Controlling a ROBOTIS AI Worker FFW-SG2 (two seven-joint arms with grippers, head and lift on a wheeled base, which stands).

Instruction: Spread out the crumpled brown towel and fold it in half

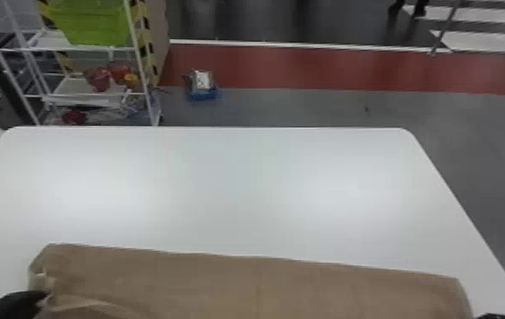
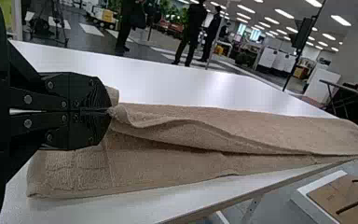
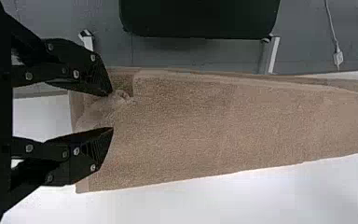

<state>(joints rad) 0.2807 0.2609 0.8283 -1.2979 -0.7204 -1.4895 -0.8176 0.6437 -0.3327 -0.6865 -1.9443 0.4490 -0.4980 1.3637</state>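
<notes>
Brown towel (image 1: 255, 288) lies on our worktop (image 1: 238, 191), pinched by our left gripper (image 1: 44, 294); our right gripper (image 1: 500, 316) is spread. Beyond, we see a rack (image 1: 138, 50) holding a green bin (image 1: 94, 23).

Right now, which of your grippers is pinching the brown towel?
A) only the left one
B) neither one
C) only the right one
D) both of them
A, because the left gripper is closed on a bunched edge of the brown towel, while the right gripper has its fingers spread apart.
</notes>
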